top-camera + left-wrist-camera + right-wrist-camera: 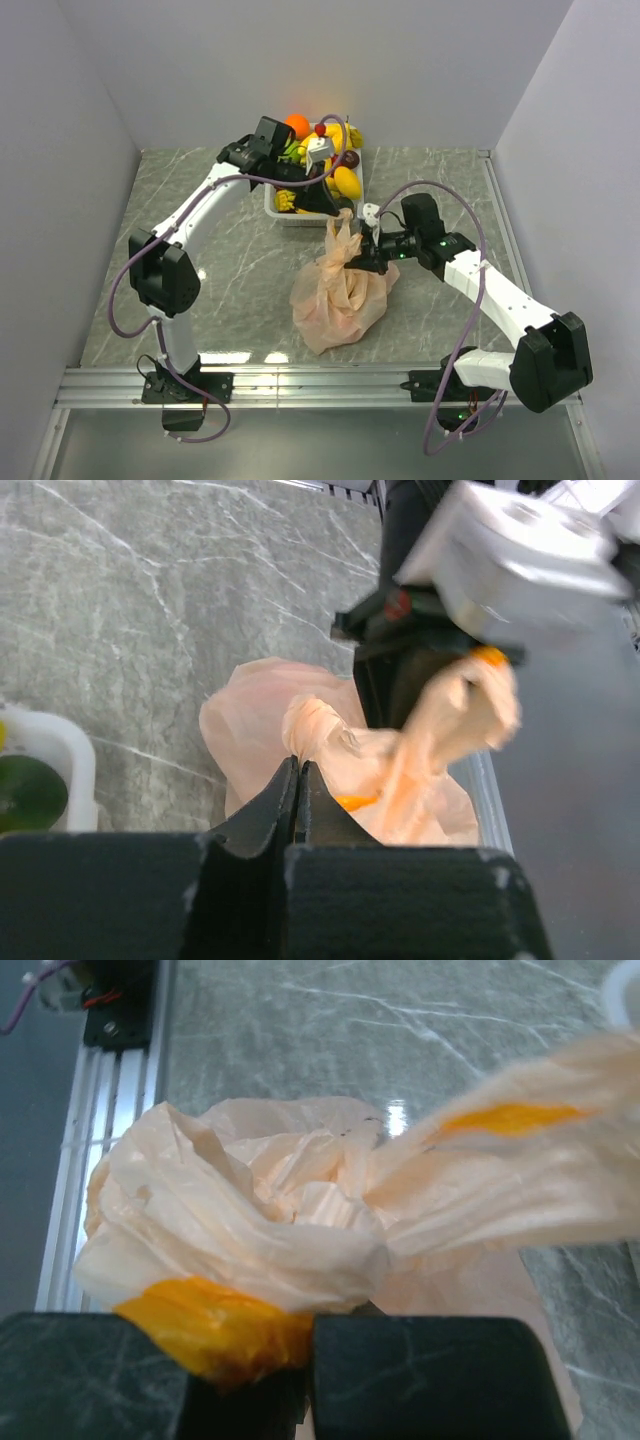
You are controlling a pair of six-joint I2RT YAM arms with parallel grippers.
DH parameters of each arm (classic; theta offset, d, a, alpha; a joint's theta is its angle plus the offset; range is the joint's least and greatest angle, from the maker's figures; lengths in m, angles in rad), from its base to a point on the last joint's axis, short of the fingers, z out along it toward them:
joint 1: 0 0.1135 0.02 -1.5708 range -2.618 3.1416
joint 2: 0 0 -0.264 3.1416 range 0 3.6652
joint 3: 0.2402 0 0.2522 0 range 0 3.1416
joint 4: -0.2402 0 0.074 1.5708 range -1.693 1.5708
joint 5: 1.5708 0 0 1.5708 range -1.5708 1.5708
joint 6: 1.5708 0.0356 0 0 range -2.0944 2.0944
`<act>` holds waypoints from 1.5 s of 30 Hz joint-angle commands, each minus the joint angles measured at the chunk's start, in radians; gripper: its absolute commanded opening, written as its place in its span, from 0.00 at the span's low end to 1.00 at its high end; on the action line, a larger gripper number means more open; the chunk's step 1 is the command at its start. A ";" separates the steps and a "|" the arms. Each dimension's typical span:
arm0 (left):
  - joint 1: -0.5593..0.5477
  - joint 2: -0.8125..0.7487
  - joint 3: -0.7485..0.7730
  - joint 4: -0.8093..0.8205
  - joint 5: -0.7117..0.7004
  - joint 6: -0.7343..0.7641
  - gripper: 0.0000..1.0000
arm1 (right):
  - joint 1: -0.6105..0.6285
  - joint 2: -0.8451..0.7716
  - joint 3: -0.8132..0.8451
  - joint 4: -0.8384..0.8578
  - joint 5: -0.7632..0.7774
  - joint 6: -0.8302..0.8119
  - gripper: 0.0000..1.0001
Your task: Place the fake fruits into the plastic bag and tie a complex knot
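The peach plastic bag [338,295] lies bulging on the table's middle. My left gripper [335,208] is shut on one bag handle [318,725], pinching it at the fingertips [297,762]. My right gripper [362,260] is shut on the other handle, a bunched strip with orange print [215,1325]. In the left wrist view the right gripper [470,665] holds that handle [465,705] upright. The two handles cross in a twisted bundle [340,1185]; I cannot make out a finished knot. Fake fruits [340,150] lie in the tray behind: bananas, an orange [297,124], dark plums.
The white tray [285,215] stands at the back centre, just behind the bag; its corner and a green fruit [25,795] show in the left wrist view. An aluminium rail [320,385] runs along the near edge. Grey walls enclose the marble table.
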 commanded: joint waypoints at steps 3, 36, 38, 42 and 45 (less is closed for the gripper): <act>0.088 -0.074 0.027 -0.070 0.091 -0.001 0.00 | -0.087 -0.003 -0.023 0.259 0.107 0.378 0.00; -0.314 -0.236 -0.659 0.637 -0.997 -0.809 0.00 | -0.009 -0.275 -0.241 0.403 0.560 1.205 0.00; -0.310 -0.245 -0.670 0.674 -0.980 -0.812 0.00 | -0.009 -0.276 -0.258 0.426 0.530 1.211 0.00; -0.307 -0.280 -0.719 0.786 -0.870 -0.838 0.00 | -0.010 -0.255 -0.279 0.474 0.482 1.246 0.00; -0.308 -0.297 -0.769 0.901 -0.807 -0.861 0.00 | -0.010 -0.241 -0.285 0.492 0.458 1.249 0.00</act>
